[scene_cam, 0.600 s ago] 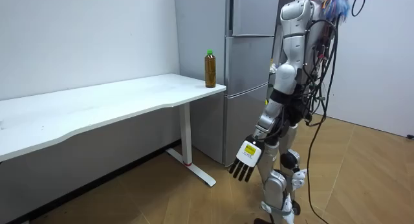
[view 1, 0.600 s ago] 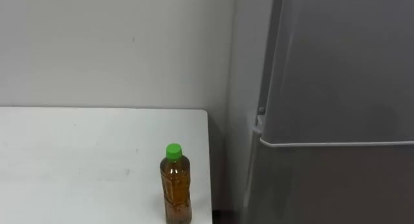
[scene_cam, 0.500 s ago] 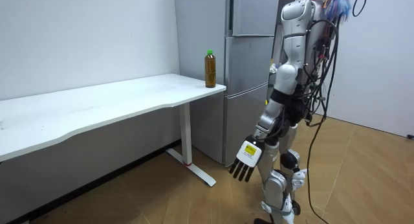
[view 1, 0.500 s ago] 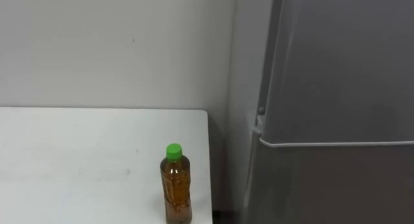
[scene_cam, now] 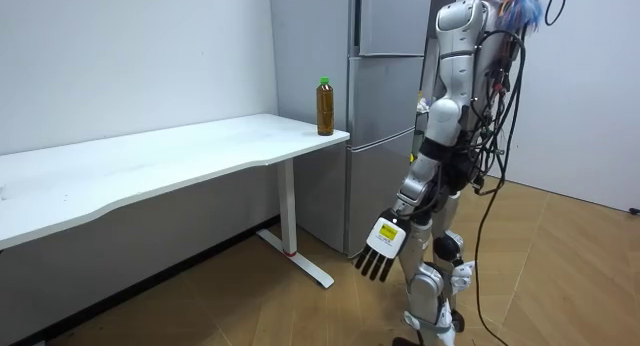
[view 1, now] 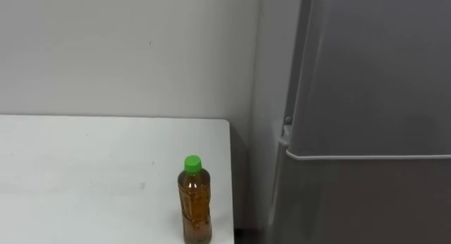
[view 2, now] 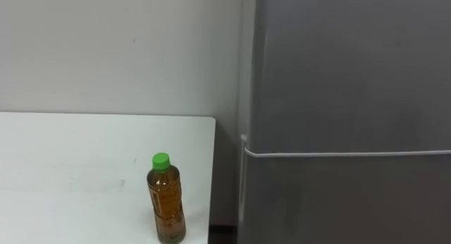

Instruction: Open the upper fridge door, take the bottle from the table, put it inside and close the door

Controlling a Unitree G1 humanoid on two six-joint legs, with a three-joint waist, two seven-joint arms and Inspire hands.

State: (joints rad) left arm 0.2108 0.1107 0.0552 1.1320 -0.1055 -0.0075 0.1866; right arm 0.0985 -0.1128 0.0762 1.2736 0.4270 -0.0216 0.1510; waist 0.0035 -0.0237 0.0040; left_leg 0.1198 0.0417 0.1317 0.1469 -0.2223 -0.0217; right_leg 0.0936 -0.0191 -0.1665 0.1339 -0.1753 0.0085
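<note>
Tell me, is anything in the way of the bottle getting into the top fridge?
Yes. The upper fridge door is shut, so it stands between the bottle and the inside. The bottle stands upright near the corner of the table beside the fridge; nothing else visible lies between them.

**Silver shell, black cabling**

Right of centre in the room view, the robot is showing a pale silver-white shell, smooth and rounded at the shoulder and the upper arm. A thick bundle of black cables is hanging in loops down its back. At the top of the frame, a tuft of blue and red wires is sticking out beside the head. Darker grey joints are breaking up the forearm and the legs. Lower down, the left hand (scene_cam: pixel 381 244) is showing black fingers and a small yellow-and-white tag on its back.
</note>
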